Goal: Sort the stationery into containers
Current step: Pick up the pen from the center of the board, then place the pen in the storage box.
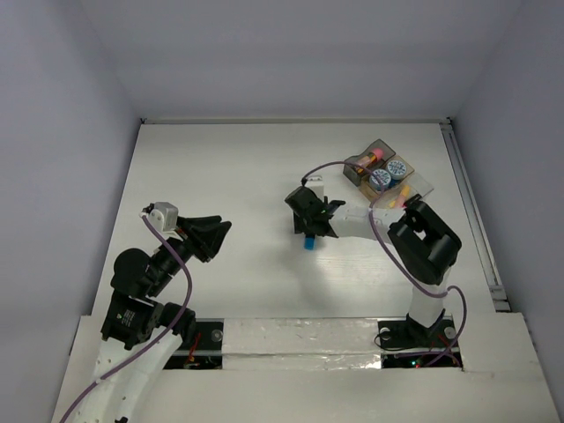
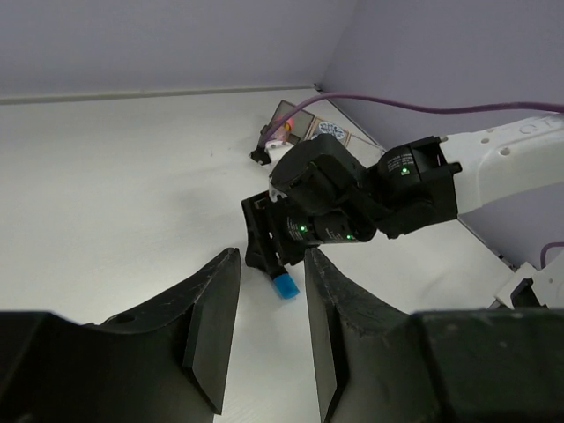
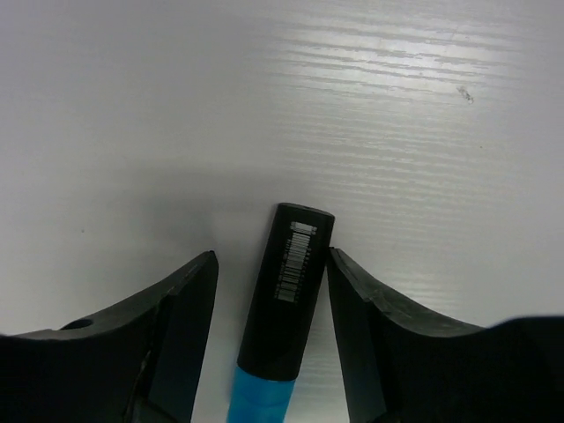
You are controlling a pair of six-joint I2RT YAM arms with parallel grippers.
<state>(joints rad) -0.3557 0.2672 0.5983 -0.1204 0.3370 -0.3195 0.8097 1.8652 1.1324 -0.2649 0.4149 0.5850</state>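
A blue-black highlighter (image 3: 286, 291) lies on the white table, its blue cap (image 1: 309, 243) pointing toward the arms. My right gripper (image 3: 272, 256) is lowered over it with a jaw on each side of the black barrel. The right jaw touches the barrel and a gap shows at the left jaw, so the gripper is open. My left gripper (image 2: 271, 335) hovers open and empty at the left, facing the highlighter (image 2: 285, 286). The containers (image 1: 384, 144) sit at the far right, holding two blue-white rolls (image 1: 380, 180), a pink-capped glue stick (image 1: 370, 159) and yellow and orange highlighters (image 1: 401, 196).
The right arm's purple cable (image 1: 330, 166) loops over the table beside the containers. A raised rail (image 1: 471, 211) runs along the table's right edge. White walls close the back and both sides.
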